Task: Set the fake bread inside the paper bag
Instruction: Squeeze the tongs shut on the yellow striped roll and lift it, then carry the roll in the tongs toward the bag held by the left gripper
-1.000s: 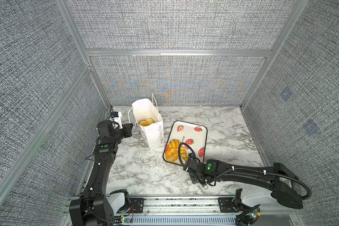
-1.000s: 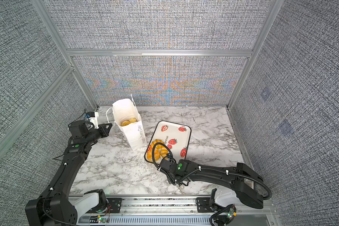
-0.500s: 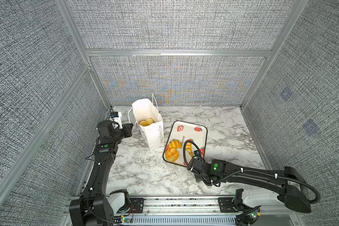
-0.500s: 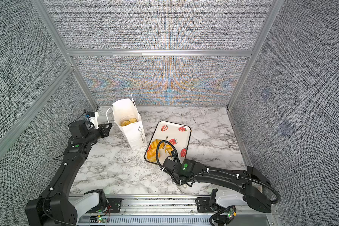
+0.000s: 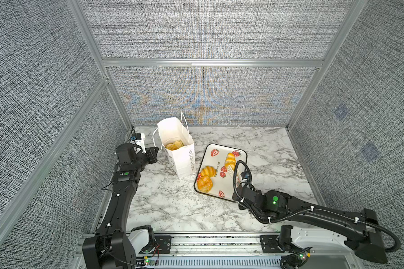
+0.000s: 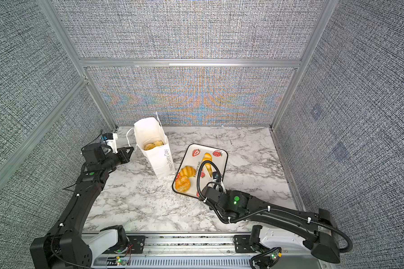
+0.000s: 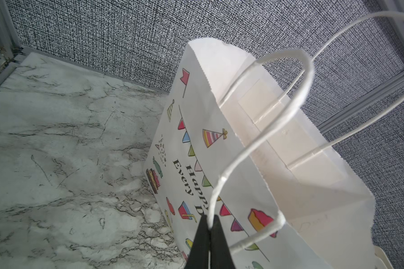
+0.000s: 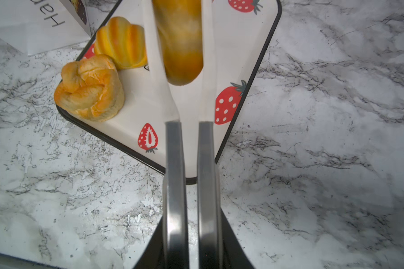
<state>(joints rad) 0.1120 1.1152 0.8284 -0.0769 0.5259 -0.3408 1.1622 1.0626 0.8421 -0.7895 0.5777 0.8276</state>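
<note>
Left gripper [image 7: 209,223]: jaws pinching white cord handle [image 7: 261,130] of upright white paper bag [image 5: 182,158], golden toy rolls [image 5: 174,145] inside | Right gripper [image 8: 178,28]: jaws holding tongs around long golden loaf [image 8: 182,49], seemingly resting on strawberry-printed white tray [image 5: 221,187] beside bag

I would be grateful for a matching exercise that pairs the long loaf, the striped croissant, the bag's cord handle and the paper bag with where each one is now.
Things:
1. long loaf
2. striped croissant
3. cord handle
4. paper bag

Places:
A. pinched in the left gripper
B. standing on the marble table
C. between the tips of the tongs in the right gripper
D. lying free on the tray

Pairs: 1-C, 2-D, 3-A, 4-B
</note>
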